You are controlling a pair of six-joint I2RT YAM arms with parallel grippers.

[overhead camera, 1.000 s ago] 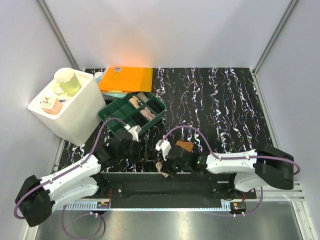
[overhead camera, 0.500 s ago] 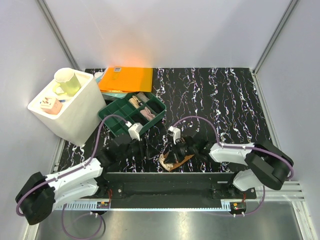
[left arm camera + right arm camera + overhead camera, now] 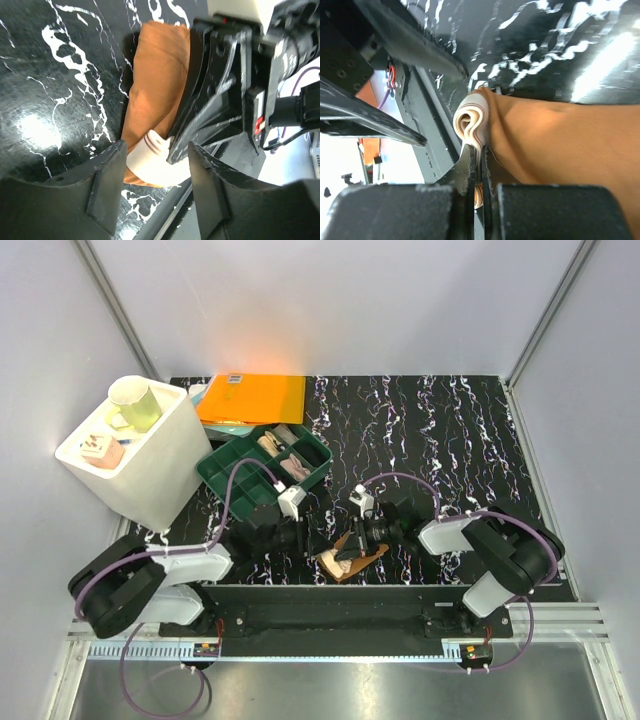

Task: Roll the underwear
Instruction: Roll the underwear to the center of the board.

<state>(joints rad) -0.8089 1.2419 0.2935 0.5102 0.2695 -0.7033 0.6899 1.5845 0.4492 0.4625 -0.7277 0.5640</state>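
Brown fabric, the brown underwear (image 3: pixel 352 562) lies bunched at the near edge of the table (image 3: pixel 450 440), its pale waistband (image 3: pixel 470 117) curled at one end. The right gripper (image 3: pixel 479 167) is clamped on a thin fold and hides much of it from above. The left gripper (image 3: pixel 155 150) faces it with jaws apart, holding nothing.
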